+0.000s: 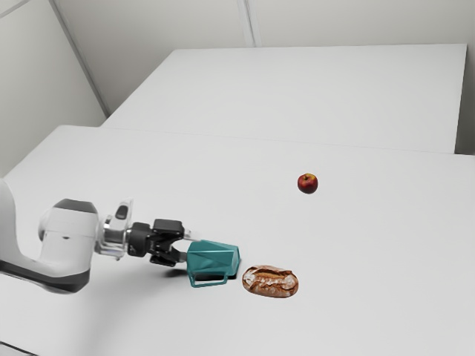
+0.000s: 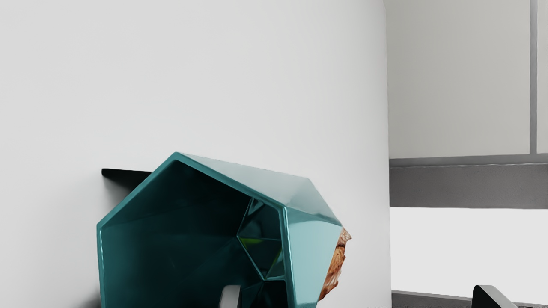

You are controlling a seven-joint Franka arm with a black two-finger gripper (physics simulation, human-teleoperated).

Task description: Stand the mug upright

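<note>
Reaching in low over the white table [image 1: 386, 319] from the exterior view's left with the gripper [image 1: 188, 247]. Seeing the teal, faceted mug [image 1: 212, 256] lying on its side on the table, just ahead of the gripper, turning its open mouth [image 2: 180, 239] toward the gripper and its base toward the exterior view's right. Showing its handle [image 1: 209, 283] on the side nearer the exterior camera.

Spreading the 2 fingers wide apart, 1 above the other, and having hold of nothing. Keeping the lower finger [image 2: 231, 297] at the mug's mouth, without being able to tell whether inside it or just in front. Holding the upper finger [image 2: 490, 297] higher, over the mug's upper side.

Finding the brown bread [image 1: 270, 282] lying just beyond the mug's base. Spotting 1 red apple [image 1: 308, 184] resting well apart from both, farther from the exterior camera.
</note>
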